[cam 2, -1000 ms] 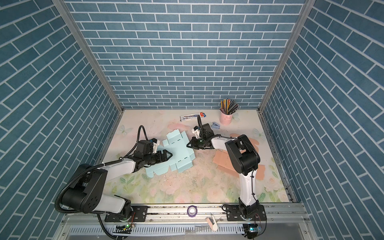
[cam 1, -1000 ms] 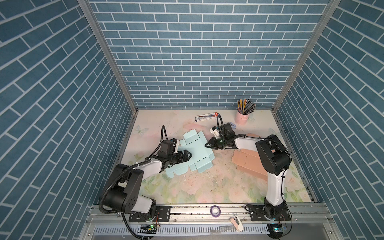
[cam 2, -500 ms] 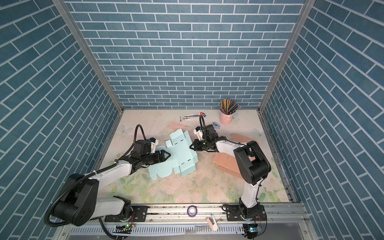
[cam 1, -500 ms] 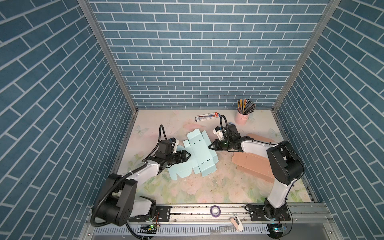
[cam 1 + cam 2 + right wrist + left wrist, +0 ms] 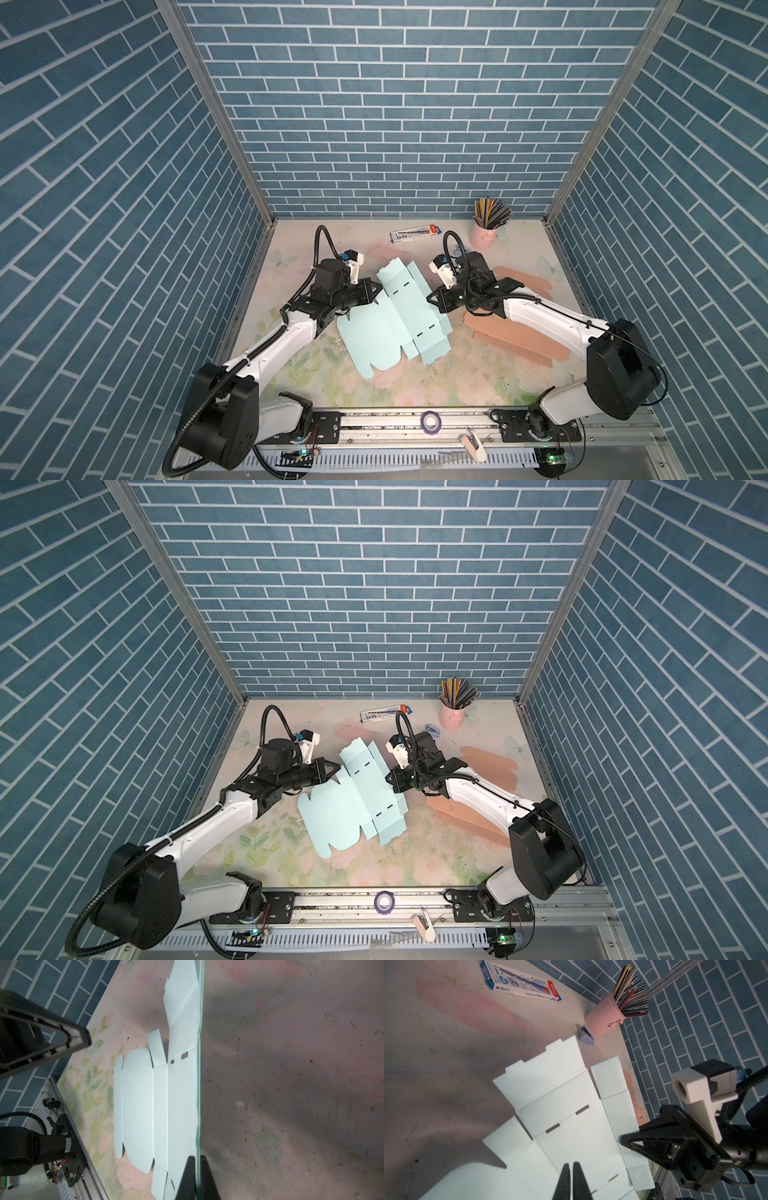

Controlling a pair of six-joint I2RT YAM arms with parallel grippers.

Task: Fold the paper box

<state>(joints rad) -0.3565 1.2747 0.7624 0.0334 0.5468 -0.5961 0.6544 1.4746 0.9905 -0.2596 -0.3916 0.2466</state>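
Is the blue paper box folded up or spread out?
Spread out: the paper box is held up above the table, panels unfolded; the right gripper pinches one edge.

Enclosure: three blue brick-pattern walls around a floral tabletop.
Grey metal posts run up both rear corners. The tabletop is pale, printed with pink and green flowers and speckled with dark grit. A metal rail borders its front edge. Lighting is even; shadows are soft.
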